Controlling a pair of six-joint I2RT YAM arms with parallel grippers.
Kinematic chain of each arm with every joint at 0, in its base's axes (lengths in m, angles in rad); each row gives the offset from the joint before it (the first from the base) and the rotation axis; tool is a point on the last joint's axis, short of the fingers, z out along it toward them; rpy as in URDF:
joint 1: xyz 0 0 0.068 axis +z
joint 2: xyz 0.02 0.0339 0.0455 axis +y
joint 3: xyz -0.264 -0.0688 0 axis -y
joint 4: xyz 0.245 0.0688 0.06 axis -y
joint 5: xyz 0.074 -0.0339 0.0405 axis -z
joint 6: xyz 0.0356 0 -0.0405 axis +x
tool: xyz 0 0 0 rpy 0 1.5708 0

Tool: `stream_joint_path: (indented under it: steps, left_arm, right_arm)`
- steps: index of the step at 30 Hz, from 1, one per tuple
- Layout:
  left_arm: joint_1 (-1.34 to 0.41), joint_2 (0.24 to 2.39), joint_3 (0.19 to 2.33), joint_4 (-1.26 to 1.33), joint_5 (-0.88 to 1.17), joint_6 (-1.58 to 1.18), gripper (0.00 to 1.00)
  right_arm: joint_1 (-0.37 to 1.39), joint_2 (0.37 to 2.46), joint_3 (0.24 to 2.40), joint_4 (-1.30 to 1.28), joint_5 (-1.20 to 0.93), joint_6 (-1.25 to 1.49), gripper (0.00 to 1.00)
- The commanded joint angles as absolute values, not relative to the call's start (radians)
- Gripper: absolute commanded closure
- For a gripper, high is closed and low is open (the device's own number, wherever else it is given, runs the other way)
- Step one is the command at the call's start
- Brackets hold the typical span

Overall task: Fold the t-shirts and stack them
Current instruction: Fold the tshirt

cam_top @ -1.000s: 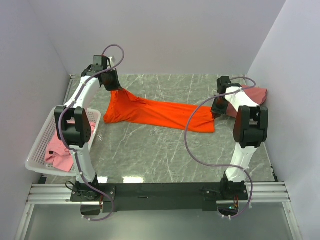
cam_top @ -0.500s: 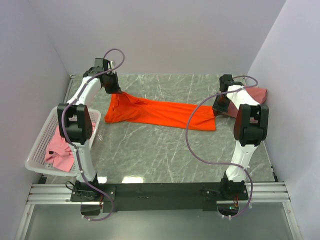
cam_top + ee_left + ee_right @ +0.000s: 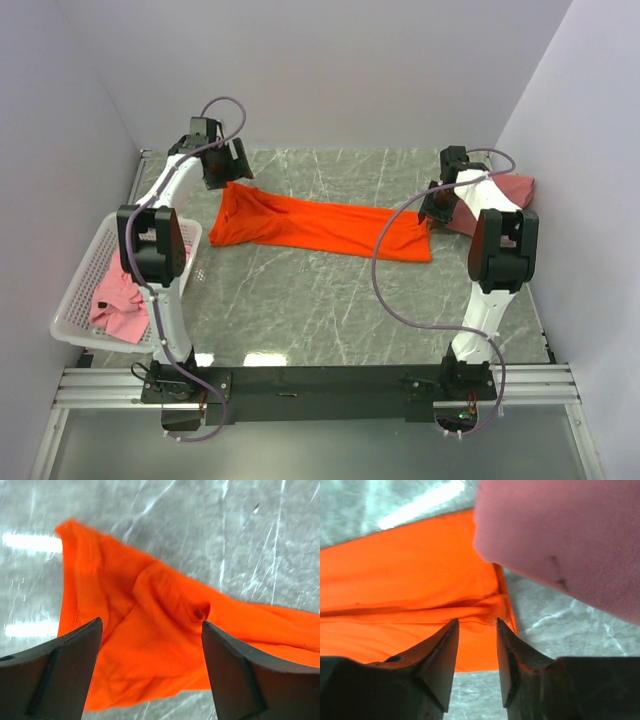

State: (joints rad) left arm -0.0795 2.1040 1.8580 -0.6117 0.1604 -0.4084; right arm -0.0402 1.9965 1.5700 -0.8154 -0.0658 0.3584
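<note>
The bright orange t-shirt (image 3: 320, 228) lies stretched out across the back of the table, its left end bunched. My left gripper (image 3: 228, 176) hovers just above that bunched end (image 3: 150, 605), jaws wide open with nothing between them. My right gripper (image 3: 433, 208) is over the shirt's right edge (image 3: 420, 580), its fingers (image 3: 445, 650) apart and empty, the cloth just past their tips. A dusty salmon-pink t-shirt (image 3: 508, 190) lies folded at the far right, close above the right gripper (image 3: 477, 622) in its wrist view (image 3: 560, 535). A lighter pink t-shirt (image 3: 115, 300) sits in the basket.
A white perforated basket (image 3: 75, 300) hangs off the table's left edge beside the left arm. Walls close in on the left, the back and the right. Grey marbled tabletop (image 3: 330, 300) shows between the orange shirt and the arm bases.
Both grippers have opened and let go of the orange shirt. Its left end, held up a second ago, has dropped onto the table, and the left gripper has drawn back slightly.
</note>
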Motion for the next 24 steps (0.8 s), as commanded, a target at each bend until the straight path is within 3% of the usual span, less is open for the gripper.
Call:
stream_joint_path:
  steps: [1, 9, 24]
  left_arm:
    - [-0.075, 1.958, 1.748, -0.525, 0.094, -0.456, 0.13]
    - [-0.077, 1.724, 1.403, -0.488, 0.054, -0.463, 0.14]
    - [-0.077, 1.537, 1.187, -0.525, 0.003, -0.443, 0.12]
  right_arm:
    - [-0.049, 1.879, 1.536, -0.766, -0.101, 0.351, 0.56]
    - [-0.049, 1.775, 1.336, -0.736, -0.074, 0.333, 0.52]
    - [-0.048, 1.836, 1.221, -0.673, -0.044, 0.357, 0.51]
